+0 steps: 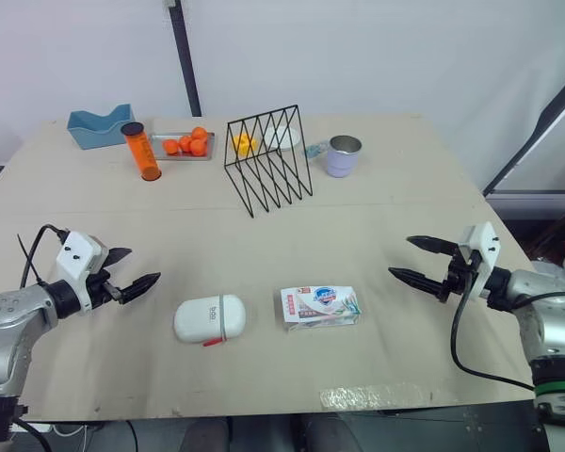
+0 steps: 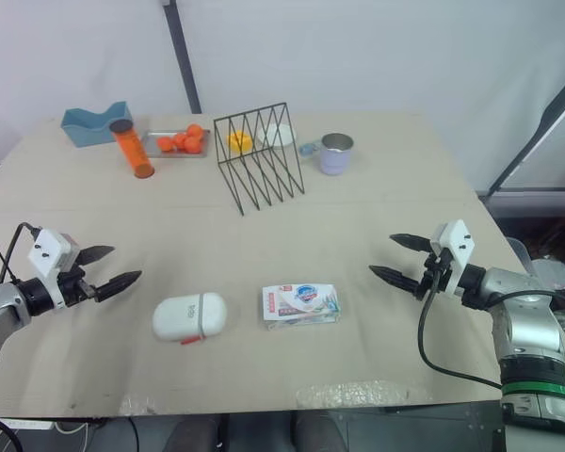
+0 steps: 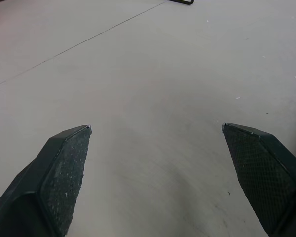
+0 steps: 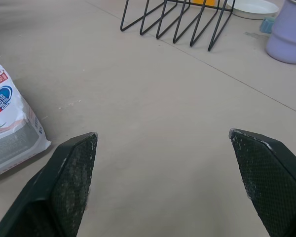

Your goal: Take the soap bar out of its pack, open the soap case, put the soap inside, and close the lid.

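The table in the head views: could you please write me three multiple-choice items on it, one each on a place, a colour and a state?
1. Where does the soap pack lie relative to the soap case? A. on top of it B. on the robot's right of it C. inside it
2. What colour is the mug? A. red B. green C. lilac
3. How do the left gripper and right gripper stand? A. both open, empty B. both shut C. one holding the pack

1 B: the pack lies beside the case, apart from it.
2 C: its wall is pale purple.
3 A: both are spread wide over bare table.
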{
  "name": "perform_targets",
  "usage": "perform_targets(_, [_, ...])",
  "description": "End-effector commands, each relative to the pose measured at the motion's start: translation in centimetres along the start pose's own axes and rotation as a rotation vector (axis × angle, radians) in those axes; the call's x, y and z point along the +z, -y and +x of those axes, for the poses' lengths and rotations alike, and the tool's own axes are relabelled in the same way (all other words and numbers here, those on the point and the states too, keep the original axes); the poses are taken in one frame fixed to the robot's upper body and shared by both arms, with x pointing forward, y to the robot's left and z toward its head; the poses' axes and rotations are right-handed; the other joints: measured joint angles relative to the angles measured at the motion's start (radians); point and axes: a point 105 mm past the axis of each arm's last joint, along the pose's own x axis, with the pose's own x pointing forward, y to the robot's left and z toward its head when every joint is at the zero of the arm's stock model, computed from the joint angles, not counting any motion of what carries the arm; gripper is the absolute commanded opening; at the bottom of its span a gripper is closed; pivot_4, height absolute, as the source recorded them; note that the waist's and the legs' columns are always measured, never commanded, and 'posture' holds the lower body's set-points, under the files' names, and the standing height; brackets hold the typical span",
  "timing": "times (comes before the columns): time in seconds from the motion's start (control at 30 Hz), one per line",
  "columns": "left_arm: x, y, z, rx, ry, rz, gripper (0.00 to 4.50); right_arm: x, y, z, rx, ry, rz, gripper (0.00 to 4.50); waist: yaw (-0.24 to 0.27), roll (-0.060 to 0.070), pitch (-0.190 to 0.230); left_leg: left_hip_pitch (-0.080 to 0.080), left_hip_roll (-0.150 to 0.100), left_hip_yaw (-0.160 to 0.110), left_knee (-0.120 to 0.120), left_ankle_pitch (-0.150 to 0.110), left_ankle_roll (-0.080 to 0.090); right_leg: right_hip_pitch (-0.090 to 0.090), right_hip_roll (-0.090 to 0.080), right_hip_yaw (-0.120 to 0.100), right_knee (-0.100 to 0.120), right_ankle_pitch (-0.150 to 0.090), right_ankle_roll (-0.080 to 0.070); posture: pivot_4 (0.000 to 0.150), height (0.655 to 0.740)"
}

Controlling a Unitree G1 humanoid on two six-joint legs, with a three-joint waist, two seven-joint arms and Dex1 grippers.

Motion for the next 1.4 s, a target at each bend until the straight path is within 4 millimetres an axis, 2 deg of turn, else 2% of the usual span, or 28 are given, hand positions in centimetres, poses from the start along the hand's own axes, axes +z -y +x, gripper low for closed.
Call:
perform_targets(0.03, [1.0, -0.6, -0.4, 0.033, 0.039, 0.024, 4.5, 1.2, 0.1, -0.1, 0.006, 0.027, -0.056, 4.41, 0.0, 0.0, 0.0, 0.0, 0.0, 0.0, 0.0, 0.0, 0.0, 0.0, 0.0, 0.0, 0.0, 0.0, 0.0, 0.15, 0.74])
perform_targets(0.93, [1.0, 0.5, 0.2, -0.036, 0.054, 0.023, 4.5, 1.7, -0.5, 0.7, 0.063, 0.005, -0.084, 4.41, 0.0, 0.0, 0.0, 0.0, 0.0, 0.0, 0.0, 0.0, 0.0, 0.0, 0.0, 0.0, 0.0, 0.0, 0.0, 0.15, 0.74])
perform_targets(1.13, [2.2, 2.6, 0.2, -0.148, 0.097, 0.059, 4.5, 2.2, -1.5, 1.1, 0.18, -0.043, -0.14, 4.41, 0.0, 0.0, 0.0, 0.0, 0.0, 0.0, 0.0, 0.0, 0.0, 0.0, 0.0, 0.0, 0.0, 0.0, 0.0, 0.15, 0.74])
perform_targets(1.33, [4.2, 6.4, 0.6, -0.347, 0.136, 0.109, 4.5, 3.1, -3.1, 1.7, 0.358, -0.117, -0.241, 4.41, 0.0, 0.0, 0.0, 0.0, 0.0, 0.0, 0.0, 0.0, 0.0, 0.0, 0.0, 0.0, 0.0, 0.0, 0.0, 0.15, 0.74])
perform_targets(1.4, [4.8, 8.7, 0.8, -0.462, 0.146, 0.124, 4.5, 3.3, -4.2, 2.1, 0.431, -0.146, -0.246, 4.41, 0.0, 0.0, 0.0, 0.0, 0.0, 0.0, 0.0, 0.0, 0.0, 0.0, 0.0, 0.0, 0.0, 0.0, 0.0, 0.15, 0.74])
